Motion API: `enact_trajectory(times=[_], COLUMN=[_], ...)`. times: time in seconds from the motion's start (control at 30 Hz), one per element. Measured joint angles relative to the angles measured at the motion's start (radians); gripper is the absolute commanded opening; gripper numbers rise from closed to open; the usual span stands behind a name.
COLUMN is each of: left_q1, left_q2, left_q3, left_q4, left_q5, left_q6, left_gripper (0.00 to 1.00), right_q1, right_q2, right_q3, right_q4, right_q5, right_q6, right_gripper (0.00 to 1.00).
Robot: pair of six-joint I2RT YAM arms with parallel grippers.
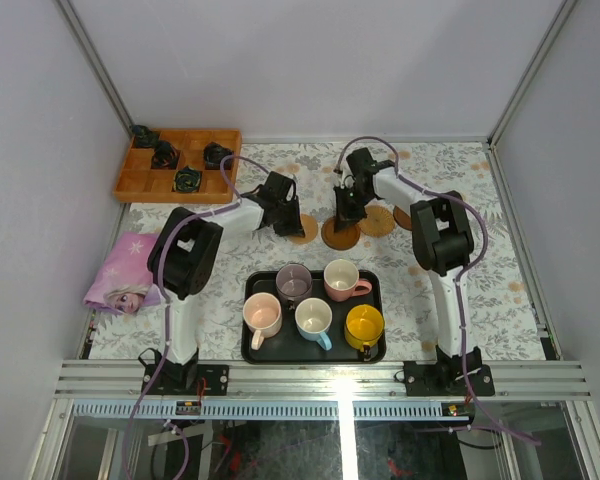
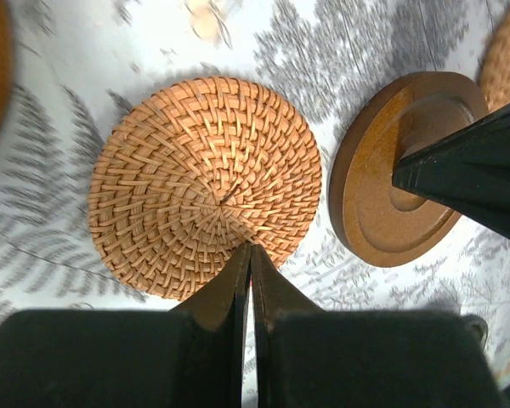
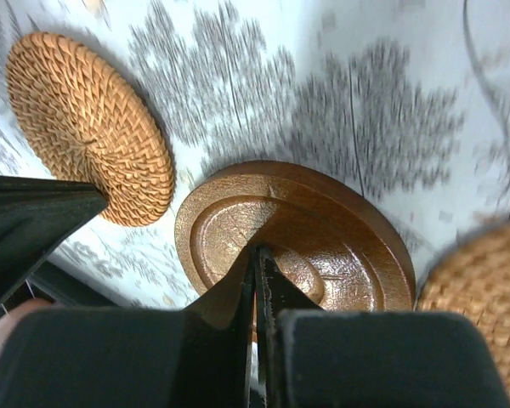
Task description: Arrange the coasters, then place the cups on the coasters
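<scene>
Grey walls (image 1: 280,60) enclose a leaf-printed table (image 1: 510,260). Five cups (image 1: 313,318) sit in the black tray (image 1: 252,352), with the coasters (image 1: 341,236) just beyond the tray. Only the wrist views show detail: the left gripper (image 2: 251,251), closed and empty, is at a woven coaster (image 2: 204,183); the right gripper (image 3: 257,251), also closed, is over a wooden coaster (image 3: 340,221).

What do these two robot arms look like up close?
The left arm and right arm are white tubes with bulky black joints, each with a thin mauve cable. The left hand and right hand are black, each with two tapering, pointed fingers.
</scene>
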Motion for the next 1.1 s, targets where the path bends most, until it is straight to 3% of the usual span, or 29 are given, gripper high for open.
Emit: enact_trajectory(times=[0.23, 0.43, 1.1], left_q1=[0.064, 0.095, 0.098], left_q2=[0.08, 0.147, 0.169], left_q3=[0.131, 0.233, 0.267], left_q4=[-0.049, -0.071, -0.079], left_q5=[-0.015, -0.006, 0.037], left_q6=[0.021, 0.039, 0.068], left_gripper=[0.0, 0.0, 0.0], right_q1=[0.0, 0.001, 0.003], right_q2=[0.155, 0.213, 0.234], right_q3=[0.263, 0.368, 0.421], right_q4=[-0.048, -0.067, -0.003], right_q5=[0.006, 0.02, 0.165], right_q6=[0.0, 0.0, -0.006], right_gripper=[0.0, 0.0, 0.0])
